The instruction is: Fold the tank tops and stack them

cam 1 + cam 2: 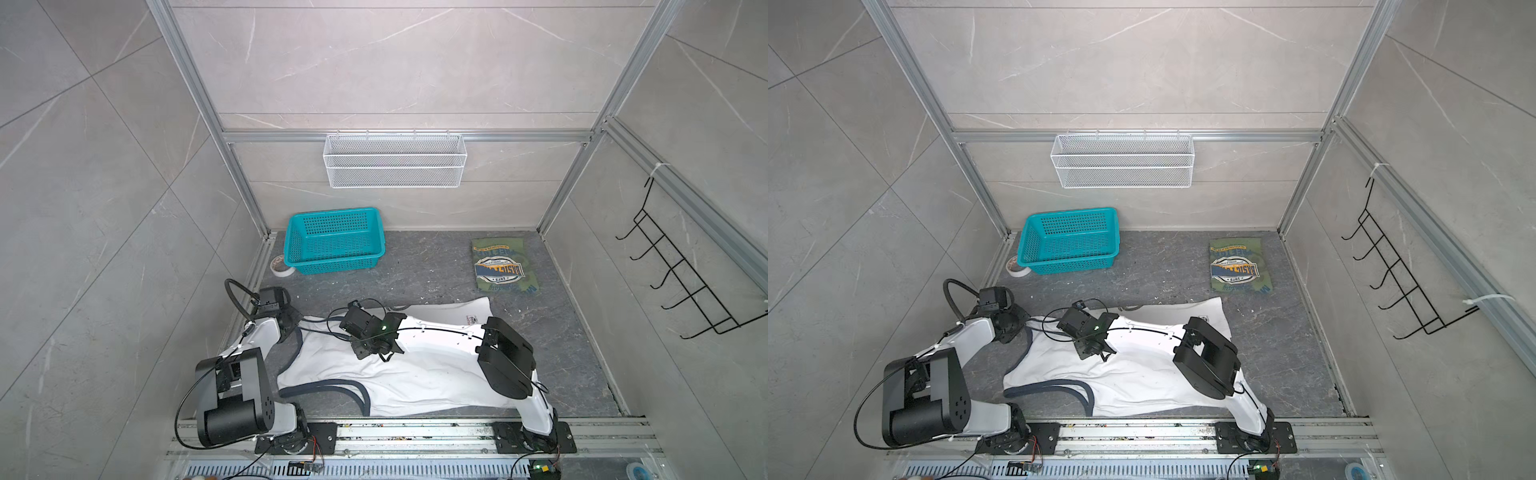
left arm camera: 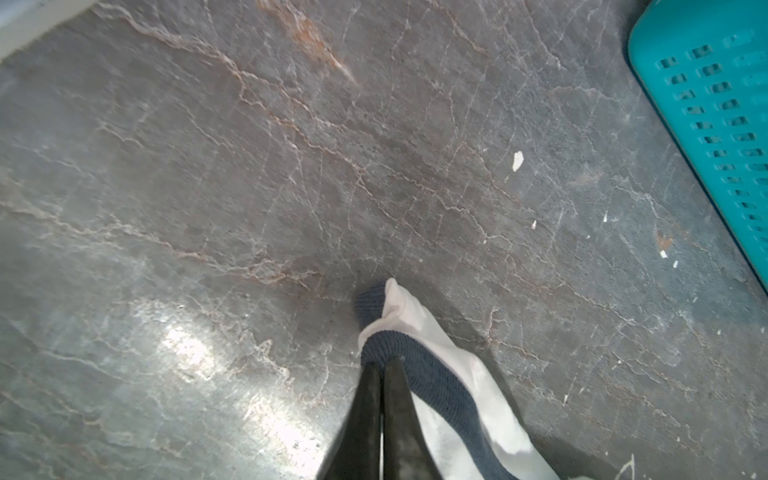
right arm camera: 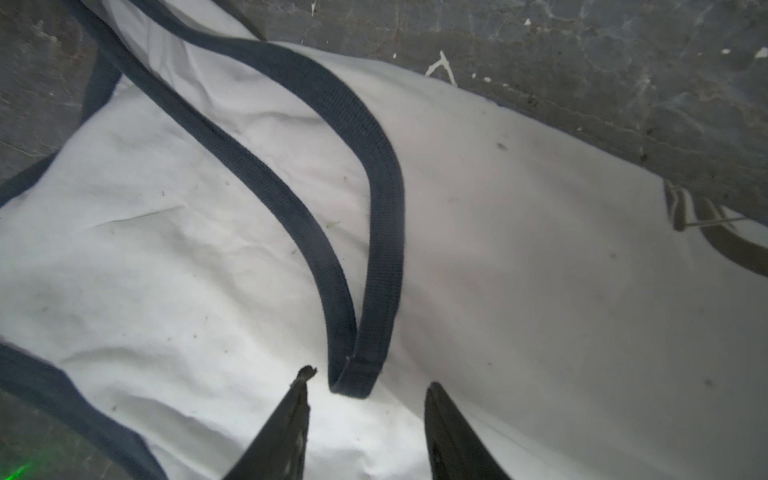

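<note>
Closest up, the black elbow block of the left arm (image 1: 232,390) rears over the near left corner of the worktop (image 1: 436,266). Ahead of it, the left tool (image 2: 384,365) has its fingers pressed together, pinching a navy-trimmed strap of the white tank top (image 1: 415,374) by the left edge. That top sprawls rumpled across the near half of the worktop, straps toward the left edge. The right tool (image 3: 370,377) hangs over its middle, fingers spread, the end of a navy trim loop (image 3: 374,208) between the tips; whether they touch it, I can't tell. By the far right corner the olive tank top (image 1: 505,266) sits folded, graphic up, apart from the white one. A teal basket (image 1: 332,259) stands in the far left corner, a tape roll (image 1: 282,264) just beside it.
</note>
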`<state>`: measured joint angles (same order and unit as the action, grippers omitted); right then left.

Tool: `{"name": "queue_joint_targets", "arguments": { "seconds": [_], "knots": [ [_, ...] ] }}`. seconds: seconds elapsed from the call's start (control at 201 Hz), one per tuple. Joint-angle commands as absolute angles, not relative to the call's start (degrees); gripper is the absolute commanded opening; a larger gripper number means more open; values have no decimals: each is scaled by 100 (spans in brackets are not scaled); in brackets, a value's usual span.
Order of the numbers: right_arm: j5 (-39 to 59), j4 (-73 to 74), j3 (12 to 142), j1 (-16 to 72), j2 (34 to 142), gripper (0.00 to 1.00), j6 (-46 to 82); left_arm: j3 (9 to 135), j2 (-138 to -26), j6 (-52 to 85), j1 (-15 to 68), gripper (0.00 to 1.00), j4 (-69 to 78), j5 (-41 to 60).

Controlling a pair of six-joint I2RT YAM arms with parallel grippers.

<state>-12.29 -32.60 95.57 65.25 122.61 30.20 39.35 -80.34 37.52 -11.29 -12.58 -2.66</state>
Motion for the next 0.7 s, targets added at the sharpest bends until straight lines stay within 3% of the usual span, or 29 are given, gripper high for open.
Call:
{"name": "queue_joint_targets", "arguments": {
  "seconds": [0.0, 0.294, 0.523, 0.692],
  "knots": [
    [-1626, -3784, 9892, 6559, 12594, 43, 3023, 3955, -8136, 3775, -1160, 1, -1137, -152],
    [-1743, -4030, 10417, 6596, 13072, 31, 3018, 3977, -8147, 3752, -1160, 1, -1177, -181],
    [-2218, -4222, 10481, 6788, 13017, 8, 2996, 4050, -8182, 3757, -1156, 1, -1227, -240],
    [-2509, -4166, 10153, 6933, 12730, 0, 3083, 4104, -8200, 3770, -1160, 1, -1252, -248]
  ]
}}
